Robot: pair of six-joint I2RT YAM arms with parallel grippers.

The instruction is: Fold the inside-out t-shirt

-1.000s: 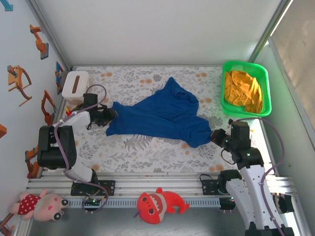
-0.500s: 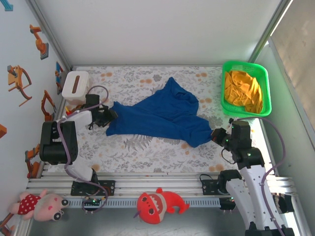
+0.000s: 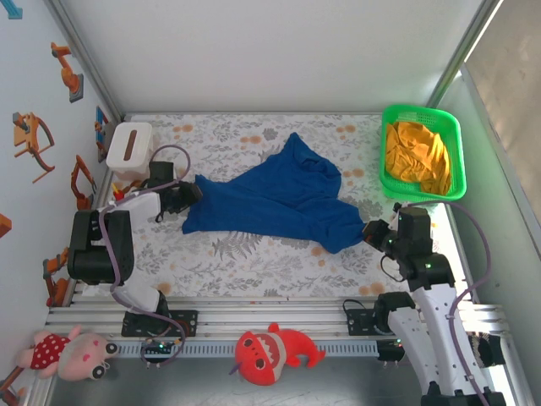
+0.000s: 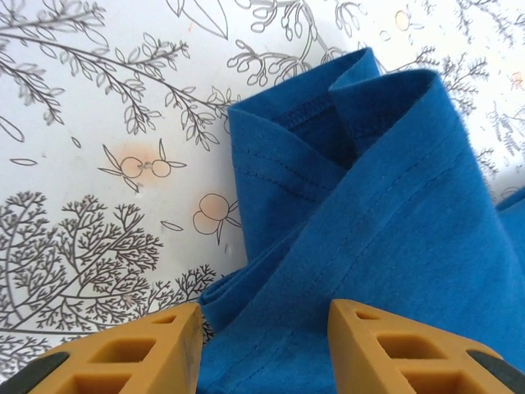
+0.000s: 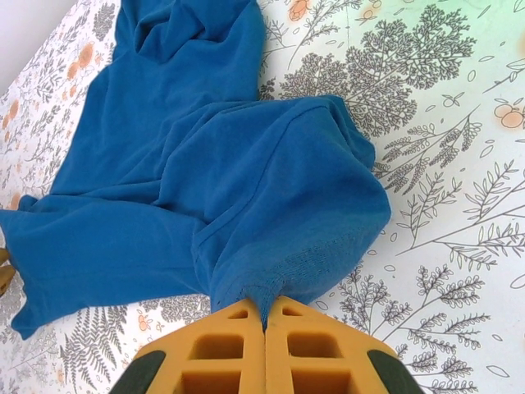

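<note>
Two grippers sit at opposite ends of the shirt [image 3: 270, 199], which lies crumpled across the middle of the mat [image 3: 254, 254]. The right gripper [image 5: 264, 316] is clenched on a bunched corner at the shirt's right end. The left gripper [image 4: 264, 316] is spread, its fingers straddling a doubled hem without pinching it. Risks: the thin right pinch may slip under a sideways pull, and closing the left on stacked layers would likely trap a crease and skew the fold. A tissue box [image 3: 128, 145] stands just beyond the left gripper, and a basket [image 3: 422, 196] holding an orange garment [image 3: 416, 152] stands at far right — either could snag swung cloth.
</note>
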